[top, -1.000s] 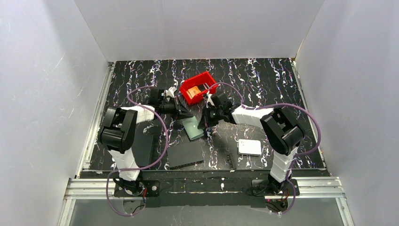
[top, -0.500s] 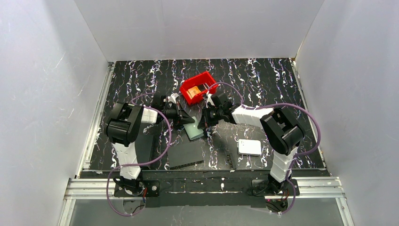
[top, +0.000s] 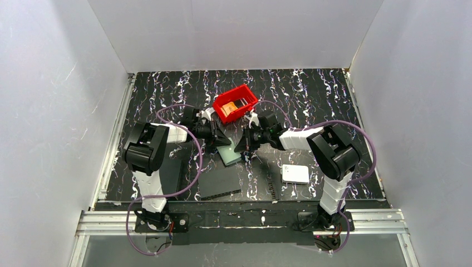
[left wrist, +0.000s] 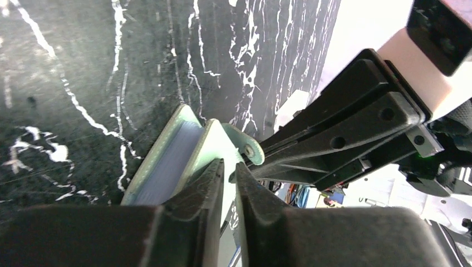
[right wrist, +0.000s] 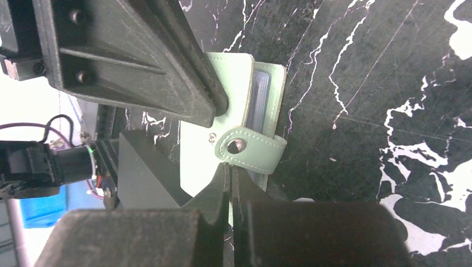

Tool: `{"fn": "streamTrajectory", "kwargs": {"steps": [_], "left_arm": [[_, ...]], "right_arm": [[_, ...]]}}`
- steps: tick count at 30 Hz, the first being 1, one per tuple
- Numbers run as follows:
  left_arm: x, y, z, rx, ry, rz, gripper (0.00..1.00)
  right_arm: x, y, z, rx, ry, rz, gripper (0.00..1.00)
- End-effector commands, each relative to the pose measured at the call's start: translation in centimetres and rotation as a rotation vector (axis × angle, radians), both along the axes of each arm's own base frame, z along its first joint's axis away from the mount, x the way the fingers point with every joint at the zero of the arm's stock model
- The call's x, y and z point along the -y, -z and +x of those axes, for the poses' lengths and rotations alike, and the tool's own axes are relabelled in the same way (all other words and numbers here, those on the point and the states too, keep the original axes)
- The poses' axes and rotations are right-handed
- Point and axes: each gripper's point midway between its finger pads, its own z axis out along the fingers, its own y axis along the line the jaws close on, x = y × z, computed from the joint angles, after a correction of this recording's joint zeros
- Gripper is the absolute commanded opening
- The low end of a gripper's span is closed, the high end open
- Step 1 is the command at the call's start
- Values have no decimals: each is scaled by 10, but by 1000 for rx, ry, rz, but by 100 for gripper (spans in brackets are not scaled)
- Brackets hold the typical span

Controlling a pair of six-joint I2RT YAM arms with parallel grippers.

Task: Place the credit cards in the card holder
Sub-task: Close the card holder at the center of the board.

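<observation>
With the card holder (top: 229,151) on the table (top: 311,94), right gripper (right wrist: 229,177) clenched at its edge & left gripper (left wrist: 229,171) nearly closed (grip unclear), we shd peel the cover (right wrist: 236,83) open gently w/o dragging it.

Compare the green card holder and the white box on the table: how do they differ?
The card holder is pale green; the box is white. The card holder lies turned at an angle; the box lies nearly square to the near edge of the table. The card holder sits mid-table; the box lies further to the near right. Both are flat, have rounded corners and rest on the table.
</observation>
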Motion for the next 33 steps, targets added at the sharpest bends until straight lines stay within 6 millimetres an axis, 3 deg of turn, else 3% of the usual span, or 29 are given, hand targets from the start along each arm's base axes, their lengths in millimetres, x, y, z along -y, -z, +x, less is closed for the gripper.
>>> {"fn": "streamTrajectory", "kwargs": {"steps": [1, 4, 7, 9, 15, 20, 24, 27, 33], "left_arm": [[2, 2, -35, -118, 107, 22, 18], [8, -13, -26, -104, 111, -18, 16], [10, -9, -21, -110, 107, -13, 5], [5, 6, -25, -126, 100, 56, 0], [-30, 81, -51, -317, 27, 338, 0], [-44, 107, -64, -413, -34, 389, 0], [-35, 92, -46, -372, -73, 271, 0], [-21, 66, -20, -311, -101, 135, 0], [-17, 31, 20, -70, -159, 82, 0]], "right_arm": [[51, 89, -29, -168, 76, -243, 1], [51, 88, -30, -162, 69, -241, 1], [51, 86, -28, -148, 58, -246, 1], [53, 87, -27, -142, 58, -264, 1], [56, 83, -23, -124, 61, -291, 5], [60, 75, -15, -79, 54, -326, 5], [61, 74, -14, -67, 43, -331, 1], [59, 77, -18, -83, 37, -317, 1], [59, 82, -23, -100, 41, -306, 1]]}}
